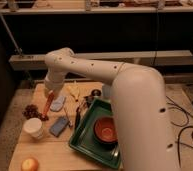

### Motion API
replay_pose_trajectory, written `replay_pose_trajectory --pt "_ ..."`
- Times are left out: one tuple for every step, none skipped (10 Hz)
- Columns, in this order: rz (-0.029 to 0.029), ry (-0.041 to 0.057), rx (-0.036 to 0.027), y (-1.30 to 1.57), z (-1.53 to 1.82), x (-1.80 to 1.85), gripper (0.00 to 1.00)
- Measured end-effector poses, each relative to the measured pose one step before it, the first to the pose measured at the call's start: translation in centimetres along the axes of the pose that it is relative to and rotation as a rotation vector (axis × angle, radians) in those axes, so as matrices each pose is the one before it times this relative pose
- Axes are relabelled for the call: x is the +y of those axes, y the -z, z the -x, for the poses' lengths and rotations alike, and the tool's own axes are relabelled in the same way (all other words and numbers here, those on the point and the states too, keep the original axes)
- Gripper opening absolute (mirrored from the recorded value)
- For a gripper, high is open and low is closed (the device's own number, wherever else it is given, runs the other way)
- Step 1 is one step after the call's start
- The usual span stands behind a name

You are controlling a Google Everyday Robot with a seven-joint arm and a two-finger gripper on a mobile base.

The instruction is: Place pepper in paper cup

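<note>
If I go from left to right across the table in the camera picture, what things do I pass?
Paper cup → pepper, hanging from the shut gripper just above it → pale yellow item → orange bowl inside the green tray.

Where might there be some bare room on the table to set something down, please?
The table is bare along its front, between the orange fruit and the green tray. It is crowded around the paper cup, the grapes and the pincer, shut on the pepper beside the grapes.
</note>
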Motion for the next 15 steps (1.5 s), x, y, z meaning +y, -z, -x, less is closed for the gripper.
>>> replay_pose_trajectory --pt "-0.01692 0.02799 0.03124 1.42 1.116 -0.955 0.0" --pt "-0.00442 0.01444 0.01843 0.544 0.658 -0.349 0.0" --pt "-0.00527 0.02016 0.01379 0.069 0.958 -0.798 0.0" --pt "-0.00166 0.02244 0.01793 -0.415 0.687 -0.81 0.0" --pt "-0.00906 0.02389 0.01961 -0.507 0.633 -0.957 0.0" --pt "-0.01798 0.02228 0.01444 -0.507 0.349 -0.657 0.0" --pt "-0.02231 0.01803 0.00468 -0.592 0.18 -0.391 0.0" --pt "-0.02775 0.02387 -0.00325 -0.716 0.195 -0.588 0.0" --pt "-0.0154 0.01457 -0.00222 -0.346 0.049 -0.226 0.0" --pt "-0.00929 0.00811 -0.00127 -0.201 0.005 -0.065 0.0" --pt "-0.00982 0.01464 -0.00174 -0.404 0.13 -0.155 0.0" --pt "-0.00371 0.0157 -0.00019 -0.38 0.22 -0.199 0.0" --pt "-0.00194 0.01717 -0.00043 -0.471 0.264 -0.243 0.0" --pt "-0.00357 0.01575 -0.00297 -0.602 0.291 -0.28 0.0" --pt "-0.00254 0.0167 0.00235 -0.792 0.025 0.133 0.0"
